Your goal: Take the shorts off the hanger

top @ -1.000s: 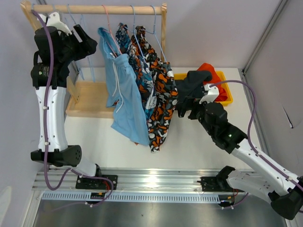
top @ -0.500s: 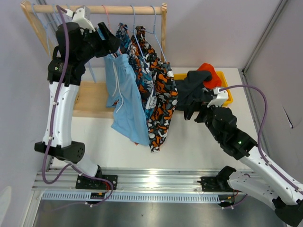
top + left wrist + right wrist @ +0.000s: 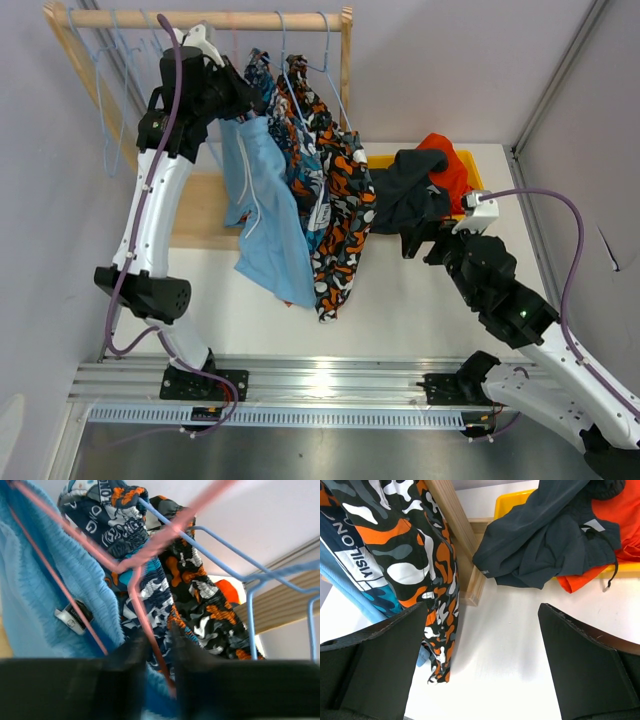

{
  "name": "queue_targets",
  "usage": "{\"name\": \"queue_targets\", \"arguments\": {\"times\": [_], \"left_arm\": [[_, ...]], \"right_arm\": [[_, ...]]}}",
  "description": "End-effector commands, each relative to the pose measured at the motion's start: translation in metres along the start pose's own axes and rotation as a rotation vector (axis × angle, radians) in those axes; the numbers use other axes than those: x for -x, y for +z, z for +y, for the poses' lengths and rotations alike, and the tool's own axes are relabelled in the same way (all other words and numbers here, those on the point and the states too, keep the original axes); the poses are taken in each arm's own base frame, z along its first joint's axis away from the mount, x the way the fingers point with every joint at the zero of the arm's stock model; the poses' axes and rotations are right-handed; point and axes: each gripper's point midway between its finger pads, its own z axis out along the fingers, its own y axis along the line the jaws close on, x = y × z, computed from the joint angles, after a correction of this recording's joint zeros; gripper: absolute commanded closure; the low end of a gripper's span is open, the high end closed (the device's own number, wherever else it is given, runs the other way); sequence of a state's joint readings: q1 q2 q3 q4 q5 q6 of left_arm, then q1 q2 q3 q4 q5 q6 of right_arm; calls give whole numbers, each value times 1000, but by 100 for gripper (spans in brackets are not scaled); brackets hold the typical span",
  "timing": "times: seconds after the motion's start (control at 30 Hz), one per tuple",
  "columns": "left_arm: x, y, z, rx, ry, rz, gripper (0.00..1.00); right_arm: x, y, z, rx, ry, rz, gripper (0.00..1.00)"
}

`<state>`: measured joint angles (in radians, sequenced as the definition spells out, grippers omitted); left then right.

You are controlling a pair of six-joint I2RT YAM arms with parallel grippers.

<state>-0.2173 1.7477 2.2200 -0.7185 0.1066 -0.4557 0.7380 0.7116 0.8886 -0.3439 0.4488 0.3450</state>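
Observation:
The light blue shorts (image 3: 265, 220) (image 3: 35, 595) hang on a pink hanger (image 3: 232, 60) (image 3: 145, 605) at the rail. My left gripper (image 3: 240, 100) (image 3: 156, 637) is up at that hanger. Its jaws stand narrow with the pink wire between them and a small gap on each side. Behind hang the blue-and-orange print shorts (image 3: 305, 170) (image 3: 115, 520) and the blotch print shorts (image 3: 345, 220) (image 3: 415, 545). Dark grey shorts (image 3: 405, 190) (image 3: 545, 545) and orange shorts (image 3: 445, 165) (image 3: 620, 515) lie in the yellow bin (image 3: 380, 160). My right gripper (image 3: 415, 240) (image 3: 482, 610) is wide open over the white table, holding nothing.
The wooden rack has a top rail (image 3: 200, 18), a right post (image 3: 346, 50) and a base board (image 3: 190, 210). Empty blue hangers (image 3: 120, 80) hang at the rail's left end. More blue hanger wires (image 3: 250, 580) cross beside the print shorts.
My left arm has swung right along the rail to the pink hanger and its jaws have narrowed round the wire. My right arm has drawn back from the dark grey shorts, still open.

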Motion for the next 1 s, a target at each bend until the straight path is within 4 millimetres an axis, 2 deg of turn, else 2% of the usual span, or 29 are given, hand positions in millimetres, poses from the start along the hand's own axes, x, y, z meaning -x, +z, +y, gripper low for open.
{"name": "queue_targets", "arguments": {"times": [0.0,0.03,0.17,0.23,0.27,0.3,0.37,0.4,0.43,0.47,0.5,0.53,0.57,0.6,0.63,0.67,0.7,0.73,0.77,0.8,0.83,0.87,0.9,0.93,0.97], "left_arm": [[30,-8,-18,-36,-19,-99,91],[30,-9,-18,-34,-25,-100,100],[45,-27,-26,-45,-20,-139,100],[50,-33,-29,-48,-18,-142,100],[63,-45,-38,-72,-14,-176,100],[63,-50,-41,-81,-18,-169,100],[74,-65,-50,-108,-18,-199,100],[79,-72,-54,-121,-18,-214,100],[84,-84,-58,-131,-19,-235,100],[86,-88,-59,-134,-20,-241,100],[86,-92,-59,-134,-23,-240,100],[90,-102,-62,-140,-23,-256,100],[90,-105,-62,-138,-25,-259,100],[85,-102,-58,-128,-27,-247,100],[87,-110,-60,-134,-24,-259,100],[86,-112,-60,-134,-23,-260,100],[84,-111,-58,-128,-22,-252,100],[82,-112,-58,-127,-21,-246,100],[82,-115,-58,-127,-21,-248,100],[81,-116,-58,-129,-21,-245,100],[80,-118,-58,-130,-21,-243,100],[80,-122,-60,-138,-18,-243,100],[79,-124,-61,-140,-16,-241,100],[79,-124,-60,-139,-14,-239,100],[78,-127,-61,-143,-12,-237,100]], "right_arm": [[13,-6,-2,-10,-2,-34,1],[13,-5,-2,-13,-2,-32,0],[16,-5,4,19,-4,-38,1],[25,-6,16,73,-10,-54,1],[28,-4,23,95,-17,-54,1],[45,-7,33,132,-10,-84,1],[56,-10,58,224,-28,-85,1],[59,-5,70,251,-41,-77,1],[78,-15,92,319,-45,-108,1],[84,-16,105,342,-52,-117,1],[82,-8,122,358,-71,-110,1],[104,-14,134,354,-62,-157,1],[100,-23,162,420,-107,-154,1],[90,-15,185,429,-143,-136,1],[109,-19,200,428,-132,-171,1],[104,-28,224,481,-153,-163,1],[104,-28,240,499,-151,-164,1],[87,-18,260,506,-174,-138,1],[94,-20,275,533,-159,-150,1],[91,-21,289,559,-152,-152,1],[73,-10,304,563,-173,-129,1],[76,-10,314,581,-156,-138,1],[72,-6,321,586,-151,-133,1],[55,4,331,584,-167,-111,1],[56,7,338,589,-156,-118,1]]}}
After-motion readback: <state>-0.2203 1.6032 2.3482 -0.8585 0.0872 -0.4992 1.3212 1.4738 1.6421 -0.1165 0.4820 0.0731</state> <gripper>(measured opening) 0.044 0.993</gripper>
